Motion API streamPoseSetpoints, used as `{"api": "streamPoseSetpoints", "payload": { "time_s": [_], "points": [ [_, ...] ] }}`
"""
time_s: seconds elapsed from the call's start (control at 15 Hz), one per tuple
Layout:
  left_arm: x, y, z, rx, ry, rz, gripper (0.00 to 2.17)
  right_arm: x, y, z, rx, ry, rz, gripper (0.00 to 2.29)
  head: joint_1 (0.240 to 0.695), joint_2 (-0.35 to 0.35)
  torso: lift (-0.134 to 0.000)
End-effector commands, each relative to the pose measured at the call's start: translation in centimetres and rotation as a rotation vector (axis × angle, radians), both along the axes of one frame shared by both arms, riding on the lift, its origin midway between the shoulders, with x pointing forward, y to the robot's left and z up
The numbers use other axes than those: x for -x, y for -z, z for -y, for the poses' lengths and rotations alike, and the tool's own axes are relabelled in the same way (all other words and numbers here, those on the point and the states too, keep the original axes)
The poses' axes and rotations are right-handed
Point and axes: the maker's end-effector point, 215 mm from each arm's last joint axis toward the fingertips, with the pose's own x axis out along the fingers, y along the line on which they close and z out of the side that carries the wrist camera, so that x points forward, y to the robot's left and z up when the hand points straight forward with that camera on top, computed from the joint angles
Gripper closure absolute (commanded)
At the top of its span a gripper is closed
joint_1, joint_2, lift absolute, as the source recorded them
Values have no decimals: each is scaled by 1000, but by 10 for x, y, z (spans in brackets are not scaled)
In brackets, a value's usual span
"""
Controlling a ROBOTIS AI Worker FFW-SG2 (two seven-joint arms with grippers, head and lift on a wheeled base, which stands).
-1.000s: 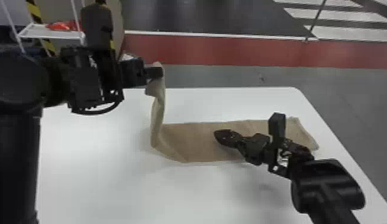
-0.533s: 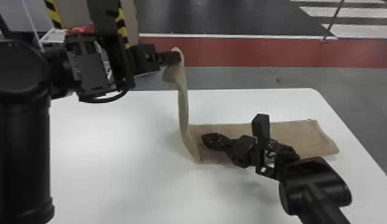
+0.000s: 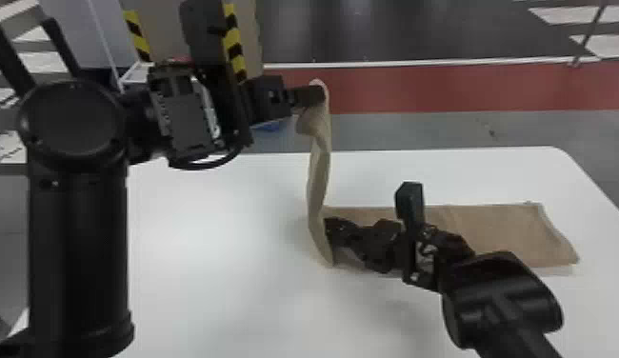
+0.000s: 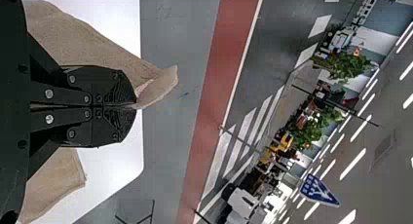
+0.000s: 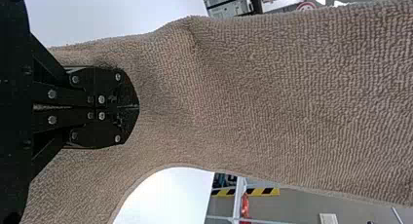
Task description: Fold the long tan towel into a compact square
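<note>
So, one tan towel, two grippers on it, one end up in the air

Got exactly one towel here and one white table under it. Two black arms, one gripper each, two fingers per gripper.

The left gripper is up above the table, its two fingers pinched together on one end of the towel. In the left wrist view a single little flap of cloth pokes out past the tips. From there one narrow length hangs down to the table, pretty much upright in the head view.

The right gripper is down low at the foot of that hanging part. Its two fingers are closed against each other and sit against the cloth, but honestly I can't tell whether any of it is caught between them. The rest of the towel lies flat in one long strip, running under the right gripper and off toward the table's right side.

Background stuff: two yellow-and-black striped strips behind the left arm, plus one blue-and-white sign in the left wrist view.
</note>
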Motion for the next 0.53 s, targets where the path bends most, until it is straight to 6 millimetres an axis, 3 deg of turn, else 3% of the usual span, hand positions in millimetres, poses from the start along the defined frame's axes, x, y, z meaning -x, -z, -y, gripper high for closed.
{"api": "streamPoseSetpoints", "payload": {
  "time_s": [0.0, 0.13, 0.27, 0.33, 0.47],
  "points": [
    [0, -1, -2, -2, 1, 2, 1889, 1, -16, -13, -65, -27, -3, 1690, 646, 105, -125],
    [0, 1, -2, -5, -1, -2, 1889, 2, -26, -19, -98, -35, 4, 1686, 641, 118, -125],
    [1, 6, -3, -7, -3, -8, 1889, 11, -28, -12, -128, -14, 1, 1656, 632, 128, -125],
    [0, 7, -4, -11, -10, -9, 1889, 13, -28, 3, -133, 13, 10, 1396, 631, 128, -125],
    [-2, 13, -4, -18, -21, -13, 1889, 13, -28, 67, -111, 97, 39, 417, 635, 123, -125]
  ]
}}
